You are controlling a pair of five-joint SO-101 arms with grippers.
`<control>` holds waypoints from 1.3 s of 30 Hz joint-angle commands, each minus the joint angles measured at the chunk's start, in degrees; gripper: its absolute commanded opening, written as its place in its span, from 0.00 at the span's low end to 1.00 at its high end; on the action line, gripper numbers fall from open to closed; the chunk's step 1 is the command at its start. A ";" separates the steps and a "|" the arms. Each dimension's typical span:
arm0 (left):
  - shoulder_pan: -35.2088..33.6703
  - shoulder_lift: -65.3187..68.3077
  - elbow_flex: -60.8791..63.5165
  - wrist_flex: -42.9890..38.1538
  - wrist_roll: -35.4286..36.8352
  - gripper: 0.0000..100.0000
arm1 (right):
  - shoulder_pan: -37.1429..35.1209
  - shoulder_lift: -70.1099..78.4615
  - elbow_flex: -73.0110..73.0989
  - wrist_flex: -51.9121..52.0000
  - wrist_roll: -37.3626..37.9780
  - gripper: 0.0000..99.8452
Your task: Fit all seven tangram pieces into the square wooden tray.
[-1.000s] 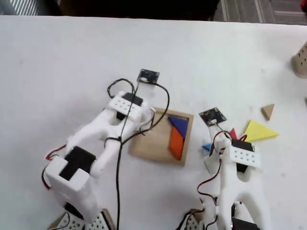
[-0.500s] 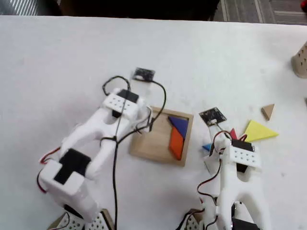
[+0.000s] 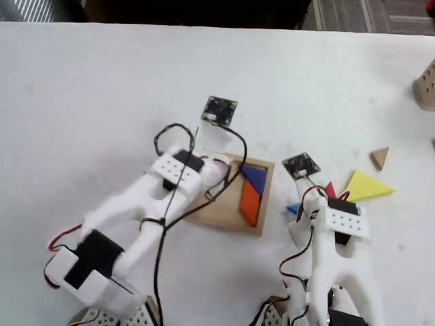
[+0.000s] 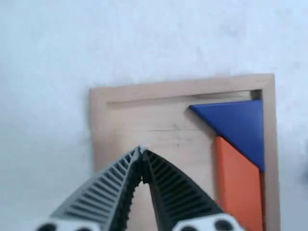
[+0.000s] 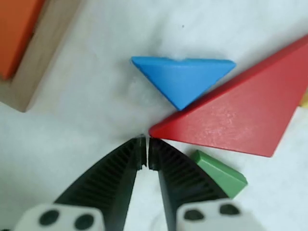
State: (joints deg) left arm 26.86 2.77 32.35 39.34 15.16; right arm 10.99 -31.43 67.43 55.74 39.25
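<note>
Your left gripper (image 4: 142, 153) was pressed shut, holding nothing, its tips over the bare floor of the square wooden tray (image 4: 98, 125). Inside that tray, a dark blue triangle (image 4: 236, 125) sat in one corner, with an orange piece (image 4: 238, 183) touching it along the same wall. Your right gripper (image 5: 146, 147) was also closed and empty, low over the white table (image 3: 102, 88), just beside the sharp corner of the red triangle (image 5: 236, 115). A light blue triangle (image 5: 183, 77) touched the red one's long edge, and a green piece (image 5: 221, 175) lay beside one finger. Farther out lay a yellow triangle (image 3: 367, 185) and a tan triangle (image 3: 379, 157).
</note>
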 commanded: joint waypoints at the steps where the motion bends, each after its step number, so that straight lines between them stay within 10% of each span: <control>1: 3.56 -2.77 -0.09 -5.45 9.76 0.02 | -0.57 -1.36 -0.35 -0.75 0.53 0.02; 39: 15.87 9.10 -7.47 0.35 11.25 0.02 | -0.66 -1.36 -0.35 -0.75 2.20 0.02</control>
State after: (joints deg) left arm 40.57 12.18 27.60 40.48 26.07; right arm 10.99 -31.43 67.43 55.74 40.84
